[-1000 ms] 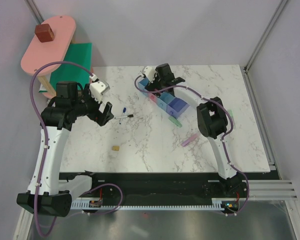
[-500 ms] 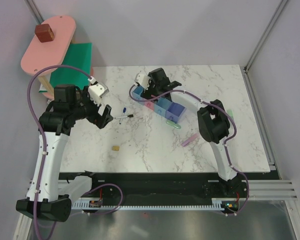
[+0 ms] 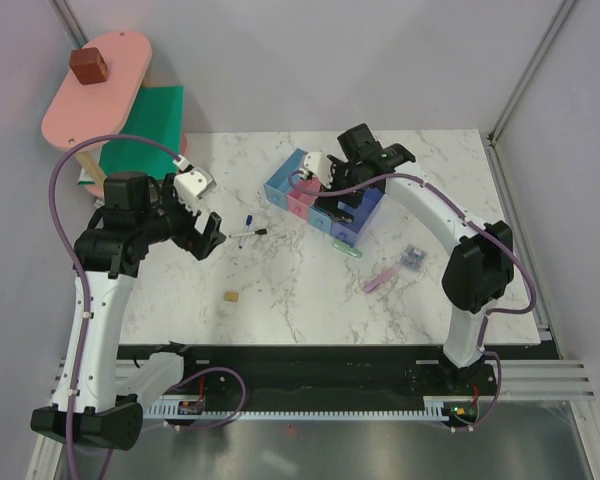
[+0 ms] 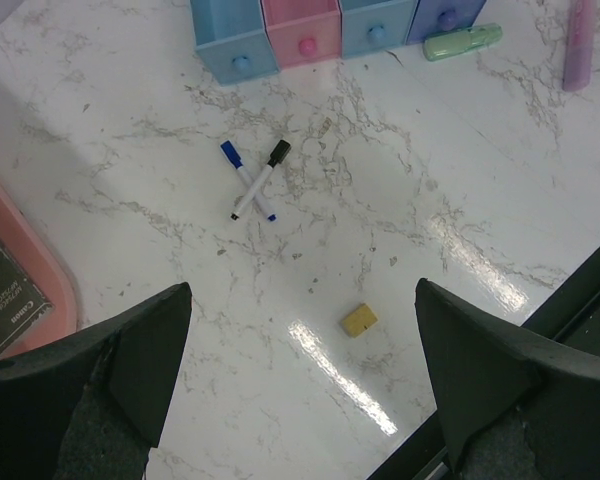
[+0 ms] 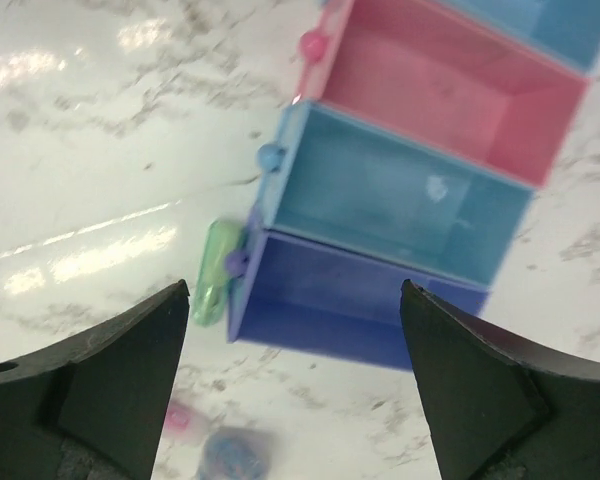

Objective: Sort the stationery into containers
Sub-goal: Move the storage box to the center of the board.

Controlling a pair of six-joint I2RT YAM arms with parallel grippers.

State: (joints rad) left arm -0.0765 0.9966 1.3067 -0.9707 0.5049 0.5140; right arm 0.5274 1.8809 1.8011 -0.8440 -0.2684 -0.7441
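A: The left gripper (image 4: 302,290), jaws spread, hovers above two crossed markers (image 4: 253,180) lying near the bins (image 4: 305,45).
B: Best taken singly, closing across one barrel; the right gripper (image 5: 295,290), likewise spread, hangs over the bins.

White arm links (image 3: 98,300), black joints (image 3: 475,270), purple cables (image 3: 110,145), black wedge-shaped pincer fingers (image 4: 110,370)

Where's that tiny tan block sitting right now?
In the overhead view the tan block lies alone on the left front of the table, nearer the edge than the crossed markers.
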